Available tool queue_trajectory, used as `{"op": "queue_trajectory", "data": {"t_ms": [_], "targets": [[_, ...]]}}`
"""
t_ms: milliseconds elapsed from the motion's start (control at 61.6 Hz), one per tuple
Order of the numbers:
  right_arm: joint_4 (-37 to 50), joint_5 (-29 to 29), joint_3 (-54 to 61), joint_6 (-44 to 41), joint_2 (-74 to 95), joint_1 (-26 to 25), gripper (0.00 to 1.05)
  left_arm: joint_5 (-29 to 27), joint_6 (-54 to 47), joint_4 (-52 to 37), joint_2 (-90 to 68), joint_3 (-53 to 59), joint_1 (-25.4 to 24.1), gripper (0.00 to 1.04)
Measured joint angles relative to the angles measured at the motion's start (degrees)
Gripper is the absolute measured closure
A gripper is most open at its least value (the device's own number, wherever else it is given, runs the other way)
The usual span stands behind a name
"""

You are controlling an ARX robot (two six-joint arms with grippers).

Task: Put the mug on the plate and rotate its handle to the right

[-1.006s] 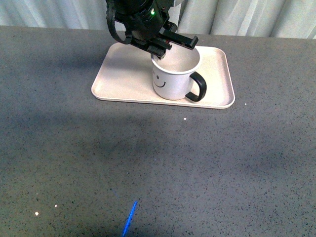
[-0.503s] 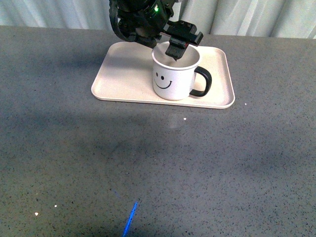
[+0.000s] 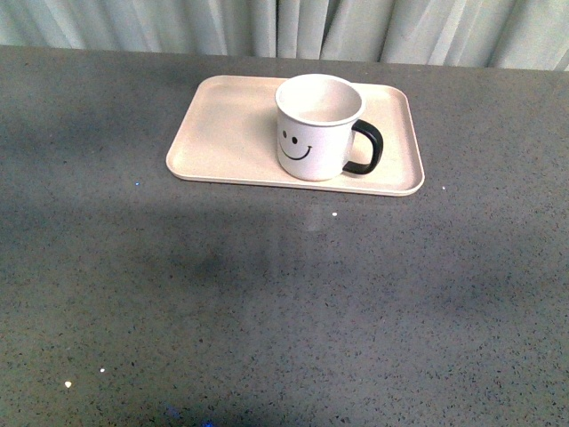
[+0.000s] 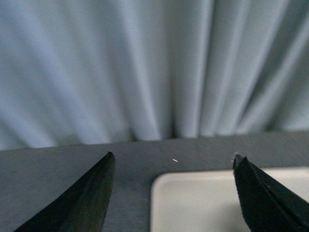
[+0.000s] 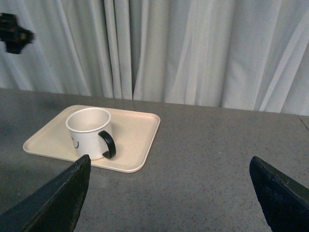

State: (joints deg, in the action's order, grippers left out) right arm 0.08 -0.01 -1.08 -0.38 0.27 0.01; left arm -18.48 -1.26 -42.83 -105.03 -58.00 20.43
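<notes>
One white enamel-style cylindrical mug [image 3: 318, 133], smooth and faintly glossy with a black smiley face drawn on its side, stands upright on a flat rectangular pale pink-beige plate [image 3: 227, 124] with rounded corners and a low raised rim. The mug sits on the right half of the plate, inside the rim. Its glossy black C-shaped loop handle [image 3: 367, 148] points to the right in the front view, and the face is turned toward that camera. The plate lies on a dark grey, speckled, matte surface [image 3: 267, 294] near its far edge, in front of pale pleated curtains [image 3: 373, 27]. Neither arm appears in the front view. In the left wrist view, the left end effector [image 4: 173, 155] is spread wide, its two dark tapered fingers [image 4: 79, 203] well apart with nothing between them. It is held well above the surface and roughly level, facing the curtains, and a rounded corner of the plate lies just beyond it, between the fingers. The mug is outside that view. In the right wrist view, the right end effector [image 5: 169, 158] is likewise wide open and empty, raised above the surface and tilted down toward it. The mug and plate lie well apart from it, off to one side, with the handle on the side turned toward this camera.
</notes>
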Motion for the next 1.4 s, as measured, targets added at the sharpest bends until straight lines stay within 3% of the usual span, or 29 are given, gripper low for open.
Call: {"op": "queue_trajectory", "data": {"t_ms": [130,341,535,827,1054,1395], "targets": [[0.00,0.02,0.00,0.00,0.00,0.00,0.09,2.03,0.72,-12.07,7.89,14.95,-3.58,0.65],[0.00,0.00,0.00,0.00,0.00,0.00,0.09,6.56,1.18,-15.91,18.60,30.67,-8.22,1.04],[0.00,0.00,0.00,0.00,0.00,0.00,0.09,10.56,1.14,-16.26,29.99,42.36,-12.35,1.03],[0.00,0.00,0.00,0.00,0.00,0.00,0.09,13.64,1.14,-16.52,38.32,50.93,-15.26,1.03],[0.00,0.02,0.00,0.00,0.00,0.00,0.09,18.08,1.16,-9.29,48.85,54.58,-20.06,1.03],[0.00,0.00,0.00,0.00,0.00,0.00,0.09,18.49,1.16,7.23,68.39,57.22,-20.22,1.03]]}}
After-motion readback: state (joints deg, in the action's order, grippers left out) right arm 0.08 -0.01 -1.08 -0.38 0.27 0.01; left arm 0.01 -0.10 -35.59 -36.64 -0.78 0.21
